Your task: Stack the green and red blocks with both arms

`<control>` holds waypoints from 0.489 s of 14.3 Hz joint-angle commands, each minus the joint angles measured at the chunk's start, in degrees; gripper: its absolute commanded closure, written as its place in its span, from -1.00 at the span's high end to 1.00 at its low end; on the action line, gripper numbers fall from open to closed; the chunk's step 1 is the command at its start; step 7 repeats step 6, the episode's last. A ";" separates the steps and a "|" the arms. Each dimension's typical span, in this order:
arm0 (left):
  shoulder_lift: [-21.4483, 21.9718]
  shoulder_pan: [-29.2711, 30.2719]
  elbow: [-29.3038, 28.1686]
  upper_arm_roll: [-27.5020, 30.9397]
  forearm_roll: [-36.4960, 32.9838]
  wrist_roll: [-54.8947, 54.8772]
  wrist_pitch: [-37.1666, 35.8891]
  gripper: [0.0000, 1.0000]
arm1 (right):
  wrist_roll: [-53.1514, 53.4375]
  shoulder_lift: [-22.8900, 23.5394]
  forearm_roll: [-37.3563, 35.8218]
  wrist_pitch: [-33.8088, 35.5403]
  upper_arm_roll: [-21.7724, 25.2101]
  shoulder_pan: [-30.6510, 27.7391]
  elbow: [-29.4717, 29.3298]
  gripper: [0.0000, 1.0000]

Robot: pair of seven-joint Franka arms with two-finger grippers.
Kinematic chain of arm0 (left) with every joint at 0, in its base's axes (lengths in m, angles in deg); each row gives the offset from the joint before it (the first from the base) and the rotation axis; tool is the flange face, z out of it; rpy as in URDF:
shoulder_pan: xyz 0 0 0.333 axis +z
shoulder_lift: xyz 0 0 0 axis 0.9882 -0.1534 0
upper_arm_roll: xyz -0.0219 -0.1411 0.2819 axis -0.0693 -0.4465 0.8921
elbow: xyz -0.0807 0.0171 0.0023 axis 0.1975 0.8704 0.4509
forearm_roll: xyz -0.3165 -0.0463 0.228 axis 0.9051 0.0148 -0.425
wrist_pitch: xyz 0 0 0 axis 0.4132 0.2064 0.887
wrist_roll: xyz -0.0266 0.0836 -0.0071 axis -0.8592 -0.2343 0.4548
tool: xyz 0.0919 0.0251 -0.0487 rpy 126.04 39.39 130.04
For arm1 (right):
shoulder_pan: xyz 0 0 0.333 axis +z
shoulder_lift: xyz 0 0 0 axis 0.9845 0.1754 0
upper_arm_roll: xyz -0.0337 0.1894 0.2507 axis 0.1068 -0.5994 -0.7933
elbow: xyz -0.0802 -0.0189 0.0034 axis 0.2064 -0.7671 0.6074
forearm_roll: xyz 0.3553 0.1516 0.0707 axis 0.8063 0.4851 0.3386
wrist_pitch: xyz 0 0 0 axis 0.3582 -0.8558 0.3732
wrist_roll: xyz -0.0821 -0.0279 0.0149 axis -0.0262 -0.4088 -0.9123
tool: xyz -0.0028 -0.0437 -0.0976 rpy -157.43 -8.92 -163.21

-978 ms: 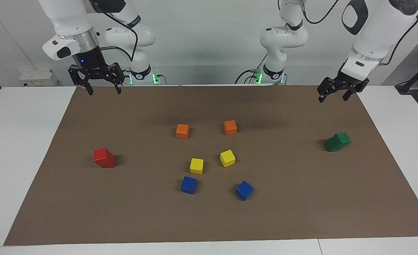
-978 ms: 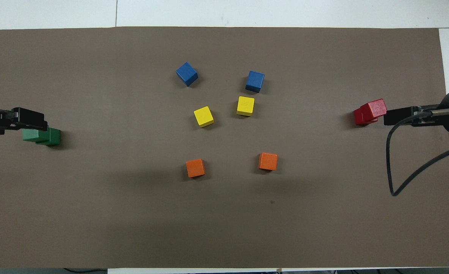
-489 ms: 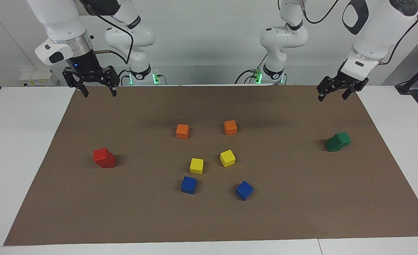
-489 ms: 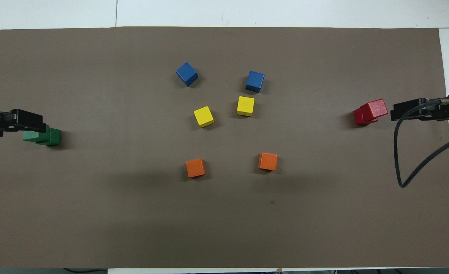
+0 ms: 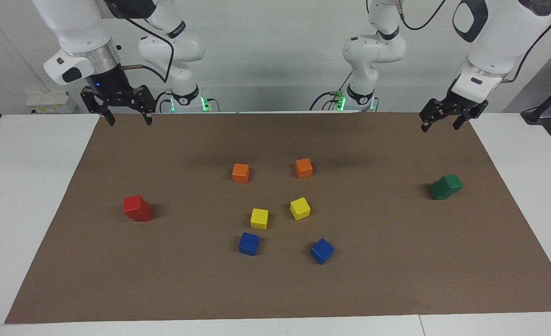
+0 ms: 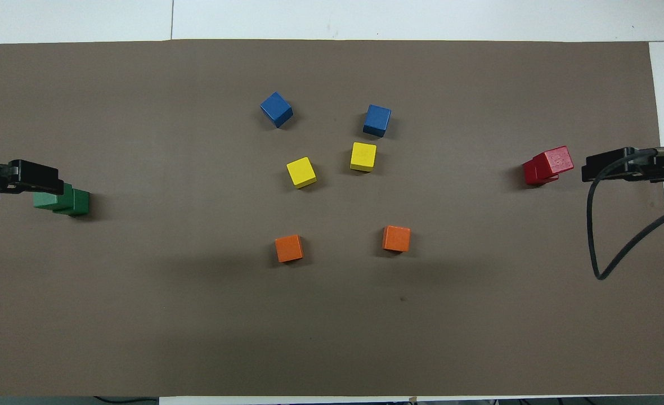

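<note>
Two red blocks (image 5: 137, 208) stand stacked, the top one offset, at the right arm's end of the brown mat; the stack also shows in the overhead view (image 6: 548, 165). Two green blocks (image 5: 446, 186) stand stacked, the top one offset, at the left arm's end; they show in the overhead view too (image 6: 62, 200). My right gripper (image 5: 126, 121) is open and empty, raised over the mat's end by the red blocks. My left gripper (image 5: 441, 125) is open and empty, raised over the mat's end by the green blocks.
Two orange cubes (image 5: 240, 172) (image 5: 303, 168), two yellow cubes (image 5: 259, 218) (image 5: 300, 208) and two blue cubes (image 5: 249, 243) (image 5: 321, 250) lie in the mat's middle. The brown mat (image 5: 397, 280) covers a white table. A black cable (image 6: 613, 247) hangs from the right arm.
Both grippers have barely moved. The blocks have not moved.
</note>
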 commanded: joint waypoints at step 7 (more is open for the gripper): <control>0.64 0.10 0.08 0.29 0.43 -0.86 0.21 1.00 | 0.82 -0.04 -3.73 3.94 -0.87 -2.48 -0.66 1.00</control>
